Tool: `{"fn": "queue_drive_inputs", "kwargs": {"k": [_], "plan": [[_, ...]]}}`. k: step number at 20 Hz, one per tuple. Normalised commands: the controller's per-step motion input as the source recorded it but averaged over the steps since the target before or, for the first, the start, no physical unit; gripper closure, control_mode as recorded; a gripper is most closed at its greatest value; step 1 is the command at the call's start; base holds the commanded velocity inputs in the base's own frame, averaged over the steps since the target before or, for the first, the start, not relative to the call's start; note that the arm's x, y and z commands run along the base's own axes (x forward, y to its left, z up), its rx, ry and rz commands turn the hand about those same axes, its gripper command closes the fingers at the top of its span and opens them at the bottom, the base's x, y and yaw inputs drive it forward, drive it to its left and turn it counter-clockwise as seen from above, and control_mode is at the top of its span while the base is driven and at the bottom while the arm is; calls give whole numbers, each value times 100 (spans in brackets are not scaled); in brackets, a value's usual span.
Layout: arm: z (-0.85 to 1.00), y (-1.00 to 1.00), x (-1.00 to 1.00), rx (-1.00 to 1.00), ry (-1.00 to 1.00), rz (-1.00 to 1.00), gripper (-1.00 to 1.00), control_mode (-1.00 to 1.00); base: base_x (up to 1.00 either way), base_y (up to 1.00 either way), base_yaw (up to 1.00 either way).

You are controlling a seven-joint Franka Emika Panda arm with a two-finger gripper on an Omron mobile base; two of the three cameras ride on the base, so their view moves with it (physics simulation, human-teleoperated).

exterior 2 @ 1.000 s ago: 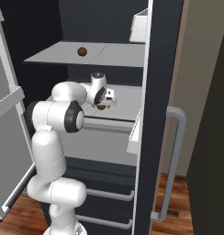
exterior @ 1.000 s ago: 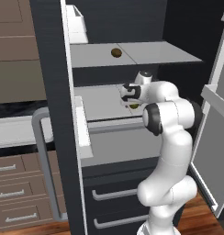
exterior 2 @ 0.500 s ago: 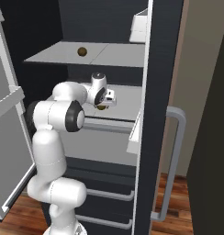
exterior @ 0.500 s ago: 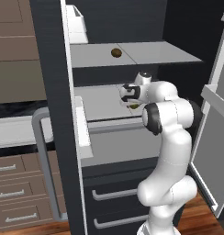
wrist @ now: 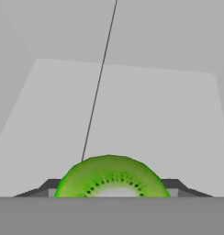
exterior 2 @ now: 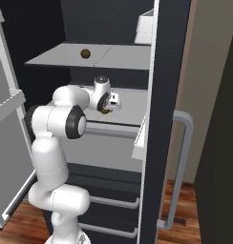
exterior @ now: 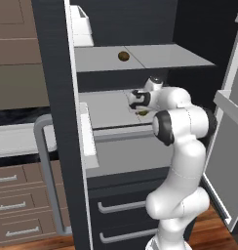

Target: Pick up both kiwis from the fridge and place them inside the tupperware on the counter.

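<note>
Two kiwis sit in the open fridge (exterior: 52, 73): one brown kiwi (exterior: 123, 56) on the upper shelf (exterior: 155, 57), and one green kiwi (wrist: 113, 178) on the middle shelf (exterior: 104, 107) just below it. The jaws (wrist: 113, 189) are nearly closed, a finger (wrist: 45, 188) touching each side of the green kiwi.

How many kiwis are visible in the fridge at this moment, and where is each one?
2. A brown kiwi lies on the upper fridge shelf. A green kiwi sits on the middle shelf, between the fingertips of the gripper. Others may be hidden behind the arm.
</note>
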Motion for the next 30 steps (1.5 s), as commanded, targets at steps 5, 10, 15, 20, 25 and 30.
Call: {"fn": "queue_drive_inputs", "kwargs": {"k": [5,10,15,20,25,30], "plan": [[-5,0,-66,0,-25,0,100,-100,0,0,0],[33,0,-68,0,-4,-3,100,-100,0,0,0],[85,4,-41,-1,6,0,100,-100,0,0,0],[93,10,-26,-1,17,0,100,-100,0,0,0],[52,12,-57,0,1,0,100,-100,0,0,0],[20,11,-88,0,-5,0,100,-100,0,0,0]]}}
